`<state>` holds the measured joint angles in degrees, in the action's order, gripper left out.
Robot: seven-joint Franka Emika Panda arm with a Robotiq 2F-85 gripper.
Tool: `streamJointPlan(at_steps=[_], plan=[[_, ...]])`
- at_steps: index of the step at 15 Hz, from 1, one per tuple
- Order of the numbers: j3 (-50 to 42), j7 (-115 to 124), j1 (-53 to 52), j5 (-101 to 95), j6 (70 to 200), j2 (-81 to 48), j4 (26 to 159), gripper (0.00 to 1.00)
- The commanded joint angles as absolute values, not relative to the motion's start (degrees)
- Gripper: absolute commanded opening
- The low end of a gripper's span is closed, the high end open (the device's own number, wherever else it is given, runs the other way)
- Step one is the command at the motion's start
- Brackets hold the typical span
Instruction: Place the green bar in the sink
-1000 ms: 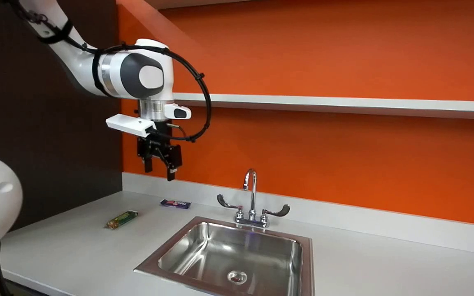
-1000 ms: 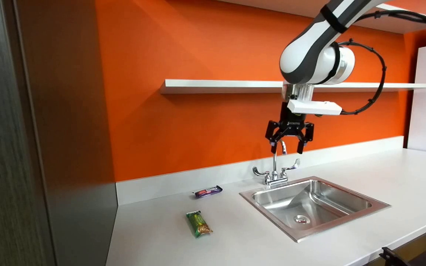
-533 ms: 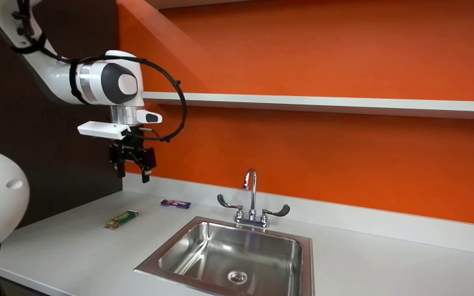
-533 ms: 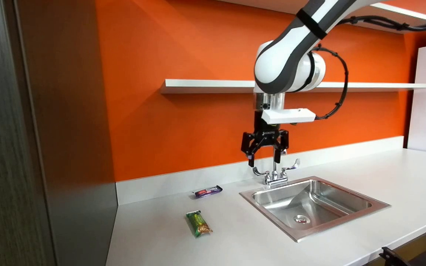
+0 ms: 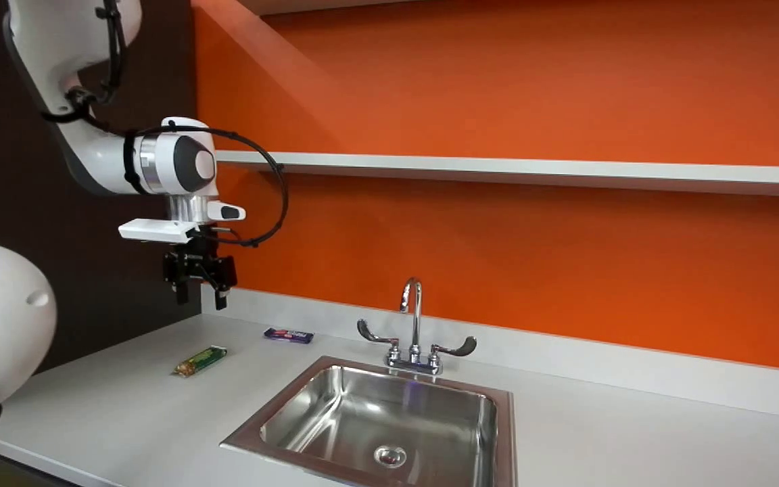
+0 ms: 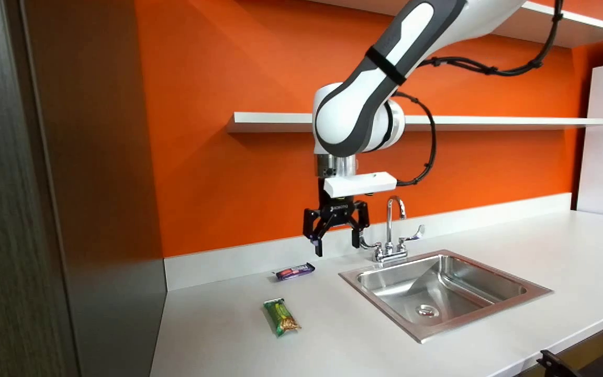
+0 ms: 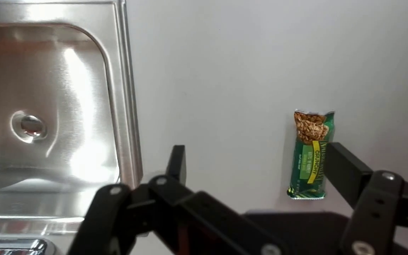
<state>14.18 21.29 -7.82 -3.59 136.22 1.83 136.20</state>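
Observation:
The green bar lies flat on the pale countertop in both exterior views (image 5: 200, 361) (image 6: 280, 317). In the wrist view the green bar (image 7: 305, 163) lies right of the middle, its right edge partly covered by the right finger. The stainless sink is in both exterior views, its rim (image 5: 274, 407) (image 6: 388, 308) around a bare basin with a drain. The sink (image 7: 122, 106) fills the left of the wrist view. My gripper (image 5: 201, 300) (image 6: 337, 247) (image 7: 255, 150) is open and empty, well above the counter. The bar lies below it, nearer the right finger.
A small purple bar (image 5: 288, 335) (image 6: 294, 271) lies near the backsplash. A chrome two-handled faucet (image 5: 415, 338) (image 6: 389, 230) stands behind the sink. A white shelf (image 5: 498, 166) (image 6: 280, 121) runs along the orange wall. A dark panel (image 5: 105, 270) (image 6: 97, 209) borders the counter's end.
My gripper has moved left and down in both exterior views, away from the sink and faucet toward the bars' side. It stays open. Both bars have not moved.

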Motion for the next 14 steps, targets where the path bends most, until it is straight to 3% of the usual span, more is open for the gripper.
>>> streamJointPlan(at_steps=[1,14], plan=[[13.8,26.4,-10.1,-6.2,134.7,-7.0,127.9,1.00],[8.2,33.6,-21.7,-5.1,135.3,-29.1,108.9,1.00]])
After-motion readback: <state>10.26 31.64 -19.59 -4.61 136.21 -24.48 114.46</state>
